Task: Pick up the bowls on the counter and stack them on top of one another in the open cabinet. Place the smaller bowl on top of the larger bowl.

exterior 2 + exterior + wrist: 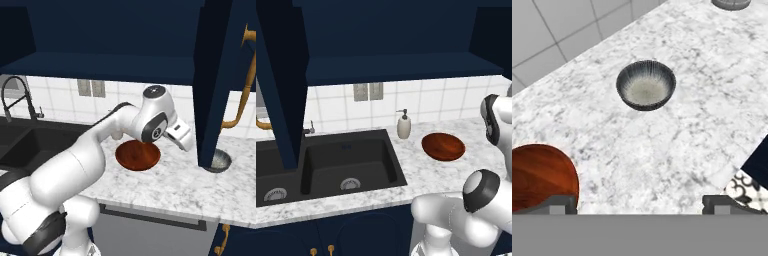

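Glossy white rounded arm (75, 165), dark grey joint bands, black-capped elbow

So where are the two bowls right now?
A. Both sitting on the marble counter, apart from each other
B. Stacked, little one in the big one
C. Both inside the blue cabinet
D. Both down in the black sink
A: the red-brown bowl and the small grey bowl both rest on the marbled counter with bare stone between them.
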Available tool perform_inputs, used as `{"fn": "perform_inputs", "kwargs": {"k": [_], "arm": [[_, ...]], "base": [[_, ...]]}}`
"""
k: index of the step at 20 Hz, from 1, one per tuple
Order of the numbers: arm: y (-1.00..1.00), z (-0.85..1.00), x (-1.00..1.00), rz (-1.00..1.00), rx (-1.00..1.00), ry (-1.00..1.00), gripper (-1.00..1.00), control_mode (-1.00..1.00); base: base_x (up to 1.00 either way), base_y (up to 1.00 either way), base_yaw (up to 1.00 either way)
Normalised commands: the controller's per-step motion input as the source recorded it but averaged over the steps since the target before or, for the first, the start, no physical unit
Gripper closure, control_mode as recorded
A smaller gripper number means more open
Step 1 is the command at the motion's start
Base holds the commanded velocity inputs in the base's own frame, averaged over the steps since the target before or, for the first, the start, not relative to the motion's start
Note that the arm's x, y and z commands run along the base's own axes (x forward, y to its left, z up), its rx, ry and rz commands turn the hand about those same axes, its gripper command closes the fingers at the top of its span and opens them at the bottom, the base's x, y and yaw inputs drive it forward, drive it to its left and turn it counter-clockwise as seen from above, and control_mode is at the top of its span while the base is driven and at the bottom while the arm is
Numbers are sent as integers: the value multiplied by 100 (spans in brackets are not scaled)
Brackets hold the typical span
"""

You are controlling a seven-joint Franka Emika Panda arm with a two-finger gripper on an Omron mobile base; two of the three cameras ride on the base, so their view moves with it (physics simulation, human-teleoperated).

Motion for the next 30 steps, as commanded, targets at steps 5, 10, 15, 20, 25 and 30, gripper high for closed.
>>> {"fn": "perform_inputs", "kwargs": {"k": [5, 10, 15, 20, 25, 30], "arm": [[-34, -32, 4, 6, -4, 6, -100, -100], [-10, -16, 31, 0, -3, -2, -100, -100], [0, -39, 36, 0, -15, 3, -100, -100], [-7, -30, 28, 0, -8, 1, -100, -100], [-31, -24, 30, 0, -5, 13, -100, -100], [-20, -18, 31, 0, -3, 4, -100, -100]], "base": [[0, 0, 0], [0, 0, 0], [0, 0, 0], [0, 0, 0], [0, 0, 0], [0, 0, 0]]}}
